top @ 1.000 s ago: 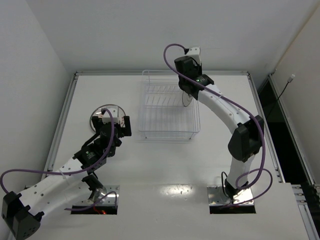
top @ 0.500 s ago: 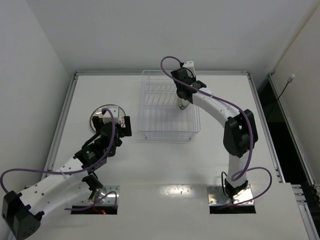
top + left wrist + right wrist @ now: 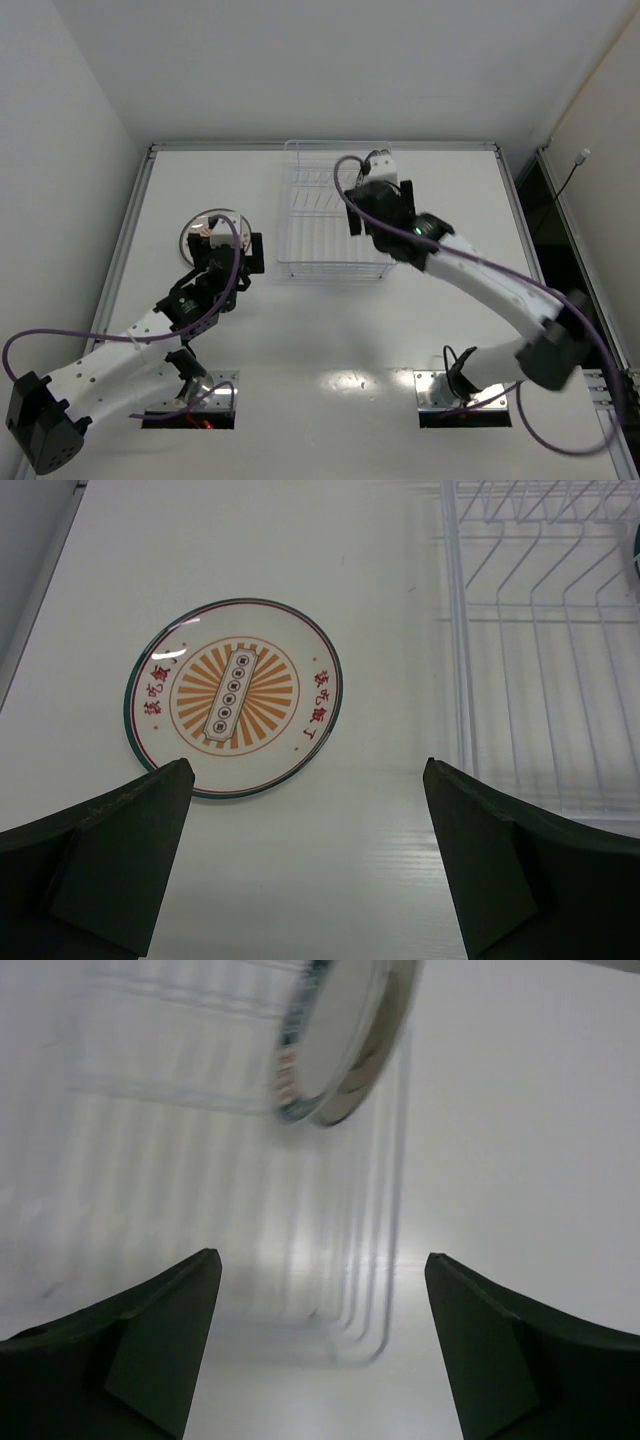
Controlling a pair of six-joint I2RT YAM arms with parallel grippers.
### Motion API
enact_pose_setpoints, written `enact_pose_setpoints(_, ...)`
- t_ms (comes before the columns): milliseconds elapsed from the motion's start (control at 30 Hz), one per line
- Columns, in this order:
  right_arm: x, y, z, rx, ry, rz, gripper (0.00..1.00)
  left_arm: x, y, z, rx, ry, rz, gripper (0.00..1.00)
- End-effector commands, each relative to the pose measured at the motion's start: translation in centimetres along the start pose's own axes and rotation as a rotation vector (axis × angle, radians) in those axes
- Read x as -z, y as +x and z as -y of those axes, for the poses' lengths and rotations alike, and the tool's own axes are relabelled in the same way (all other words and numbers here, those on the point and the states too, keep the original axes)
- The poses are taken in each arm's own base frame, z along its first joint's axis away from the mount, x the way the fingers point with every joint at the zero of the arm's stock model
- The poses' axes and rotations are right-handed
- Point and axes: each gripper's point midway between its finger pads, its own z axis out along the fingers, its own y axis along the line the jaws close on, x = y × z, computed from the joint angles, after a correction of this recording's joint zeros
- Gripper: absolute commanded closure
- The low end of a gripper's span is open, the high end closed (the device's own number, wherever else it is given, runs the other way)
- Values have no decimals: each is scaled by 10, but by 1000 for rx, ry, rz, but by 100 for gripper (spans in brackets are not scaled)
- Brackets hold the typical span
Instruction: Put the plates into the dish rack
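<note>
**Top external view.** The dish rack (image 3: 322,232) stands on the table (image 3: 300,330), towards the far edge and near the centre. The right gripper (image 3: 380,205) hangs over the right half of the rack, and the arm behind it covers that part of the basket. From this view it cannot be told what is in the rack. The orange sunburst plate (image 3: 222,220) lies flat on the table to the left of the rack, apart from it. The left gripper (image 3: 228,250) is above the near edge of the plate and partly hides it.

**Left wrist view.** The orange sunburst plate (image 3: 233,697) lies face up on the bare table, outside the rack. The left side wall and tines of the dish rack (image 3: 540,640) are at the right of the view. The left gripper (image 3: 310,870) has its fingers spread wide, with nothing between them. The plate is ahead of the fingers and is not touched.

**Right wrist view.** This view is blurred. Two plates (image 3: 340,1040) stand on edge close together among the wires of the dish rack (image 3: 200,1160). The front plate is white with a teal lettered rim and the one behind it is greyish. The right gripper (image 3: 320,1350) has its fingers well apart, clear of the plates, and holds nothing.
</note>
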Motion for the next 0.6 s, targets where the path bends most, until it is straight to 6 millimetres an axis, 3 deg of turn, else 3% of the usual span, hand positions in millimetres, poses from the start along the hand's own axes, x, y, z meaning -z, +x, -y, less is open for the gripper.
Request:
enact_pose_setpoints(0, 84, -4, -29, -134, -330, 124, 19, -4, -1, -5, 30, -53, -7, 0)
enact_pose_setpoints(33, 112, -4, -29, -174, -424, 162, 18, -7, 2, -6, 40, -68, -16, 0)
enact_pose_setpoints(67, 110, 32, -34, -184, -454, 99, 18, -9, 4, -11, 48, -86, -22, 0)
enact_pose_setpoints(133, 121, 63, -42, -192, -533, 61, 18, -18, 4, -19, 122, -95, -42, 0)
enact_pose_setpoints(167, 118, 95, -38, -236, -528, 11, 18, -21, 4, -22, 155, -100, -49, 0)
enact_pose_setpoints(200, 118, 113, -39, -249, -539, -21, 18, -25, 7, -25, 185, -104, -64, 0)
enact_pose_setpoints(233, 118, 129, -40, -265, -554, -46, 18, -32, 9, -38, 252, -146, -74, 0)
enact_pose_setpoints(267, 116, 165, -48, -280, -584, -105, 18, -36, 16, -39, 281, -134, -108, 0)
enact_pose_setpoints(300, 120, 172, -49, -312, -610, -99, 18, -43, 25, -42, 322, -154, -137, 0)
enact_pose_setpoints(333, 119, 203, -54, -298, -632, -130, 19, -48, 32, -57, 367, -195, -164, 0)
enact_pose_setpoints(400, 122, 226, -62, -362, -670, -162, 19, -55, 41, -68, 429, -234, -193, 0)
enact_pose_setpoints(433, 125, 247, -69, -381, -703, -186, 19, -59, 49, -80, 480, -276, -216, 0)
enact_pose_setpoints(500, 129, 262, -74, -400, -733, -209, 19, -61, 55, -93, 592, -328, -217, 0)
enact_pose_setpoints(567, 130, 280, -76, -392, -731, -229, 19, -59, 83, -107, 710, -353, -250, 0)
